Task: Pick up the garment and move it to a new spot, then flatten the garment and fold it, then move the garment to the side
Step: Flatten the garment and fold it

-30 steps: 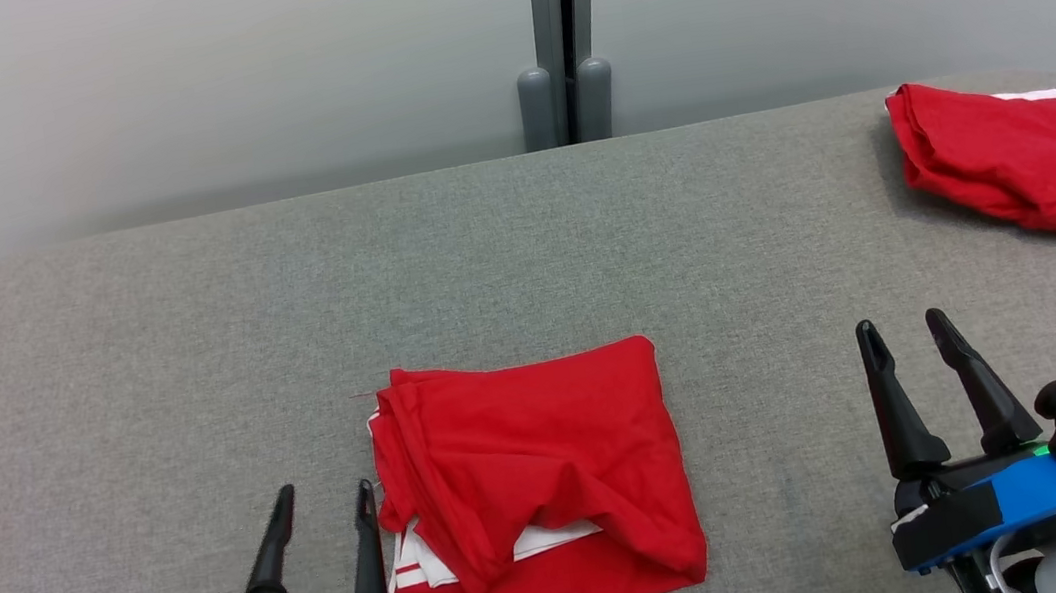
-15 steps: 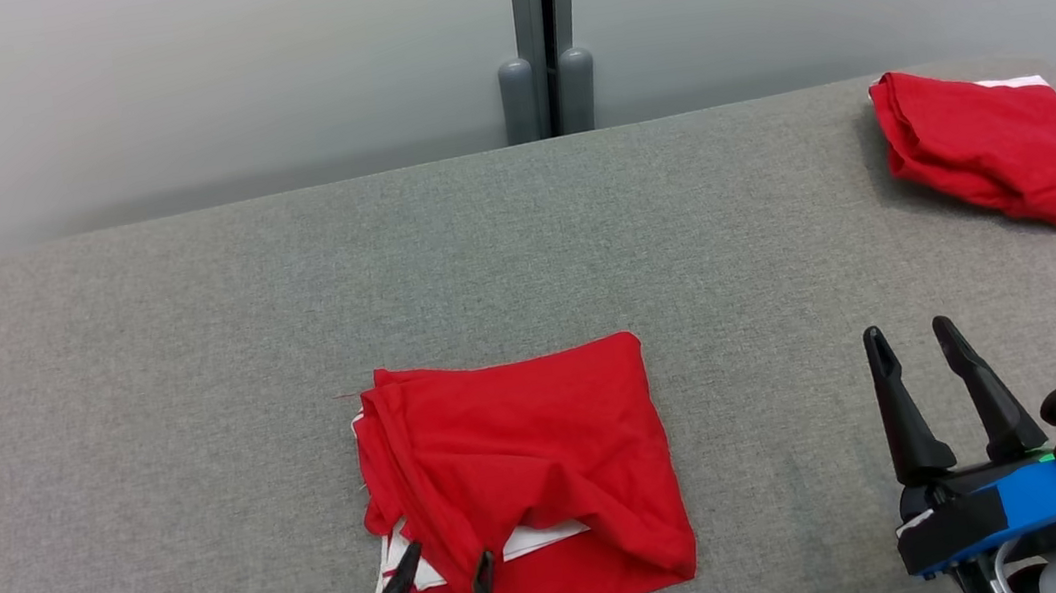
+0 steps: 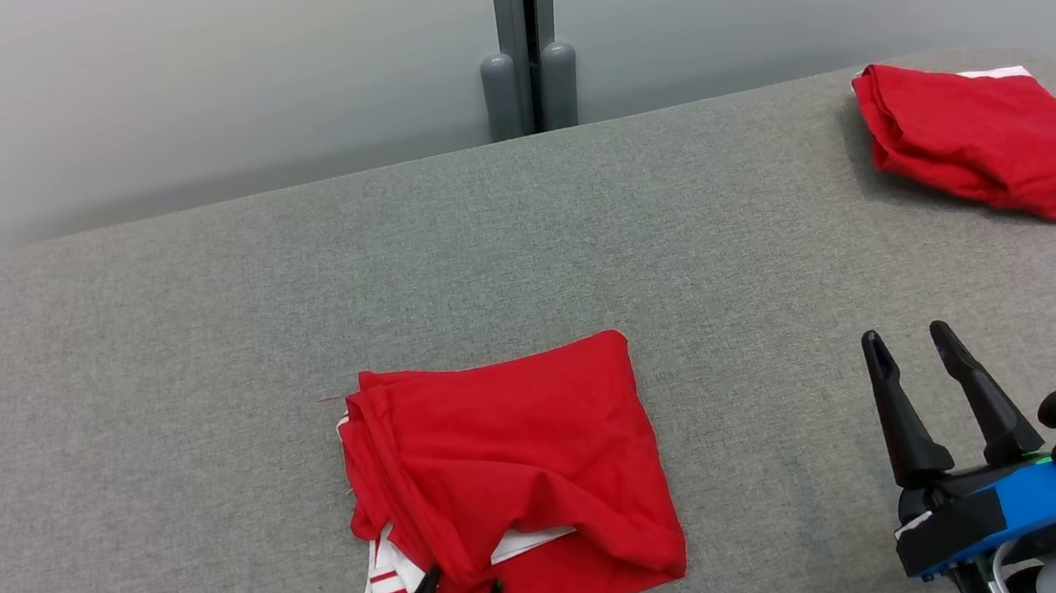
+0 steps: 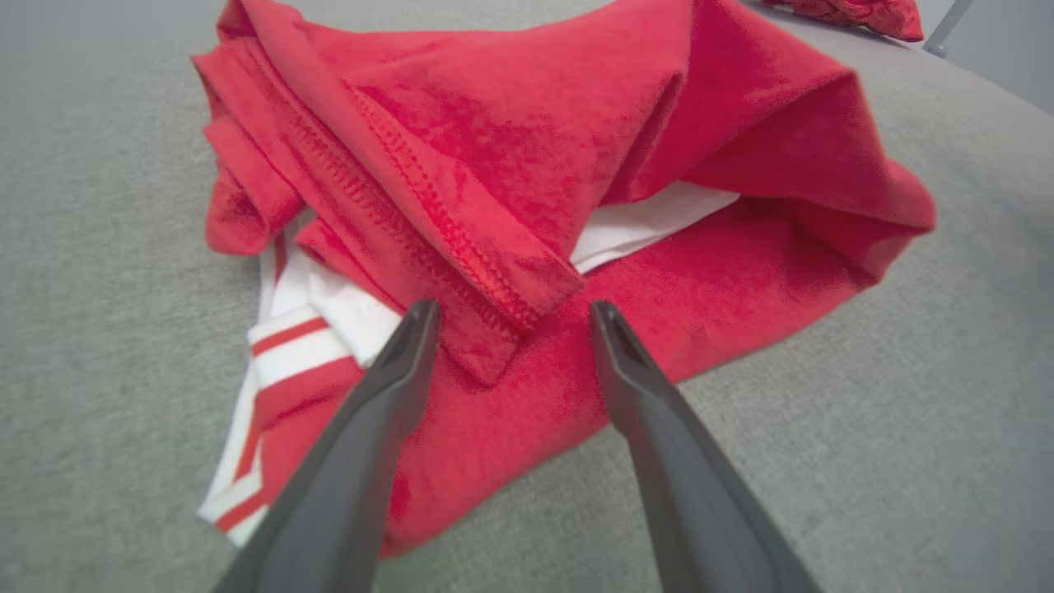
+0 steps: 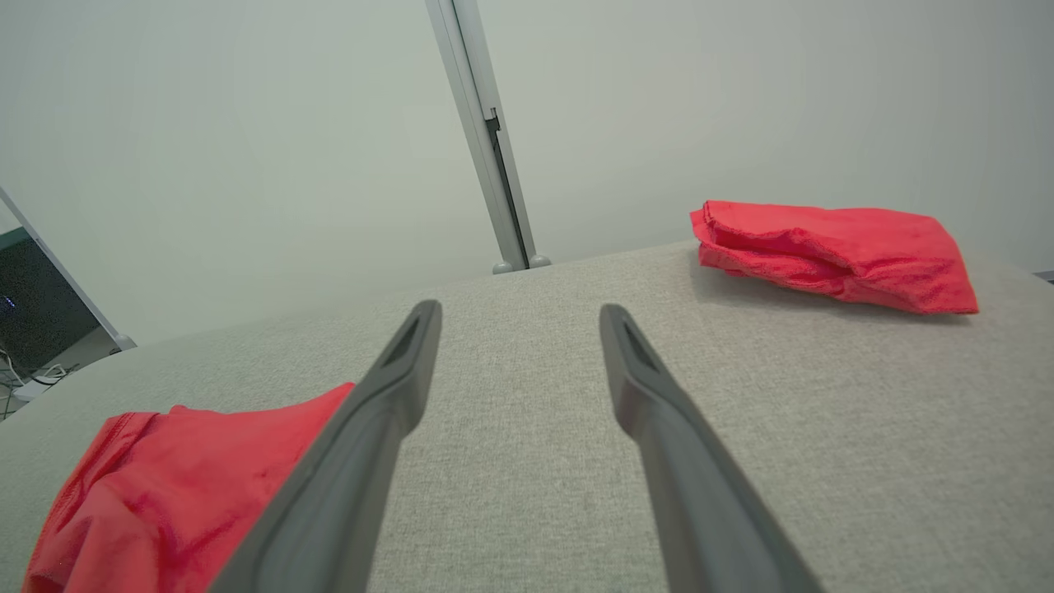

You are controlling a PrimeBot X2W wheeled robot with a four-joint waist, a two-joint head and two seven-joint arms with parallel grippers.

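- Head view, far left: a grey cloth-covered table (image 3: 140, 334) runs the full width, its left stretch bare, with a pale wall (image 3: 159, 80) behind its far edge.
- Left gripper (image 3: 463, 581) comes up from the bottom edge, left of centre. Its two dark fingers stand well apart and hold nothing.
- In the left wrist view the fingertips sit on either side of a stitched hem (image 4: 428, 206), a loose flap on the near edge of the cloth. Whether they touch the fabric cannot be told.
- Red garment (image 3: 508, 460), the task's piece, lies roughly folded on the near middle of the table, right in front of the left gripper. Its far edge is straight, and its near side is rumpled and gapes a little.
- White trim with red stripes (image 4: 288, 346) sticks out at the garment's near left corner, and more white shows inside the gap.
- Grey post (image 3: 530, 85), a paired upright, rises against the wall behind the table's middle.
- Right gripper (image 3: 906, 335) hovers over bare table at the lower right, well apart from the garment. Its fingers are spread wide with nothing between them, pointing towards the far edge.
- Second red garment (image 3: 972, 141) lies bundled at the far right corner of the table, with a strip of white at its far edge.
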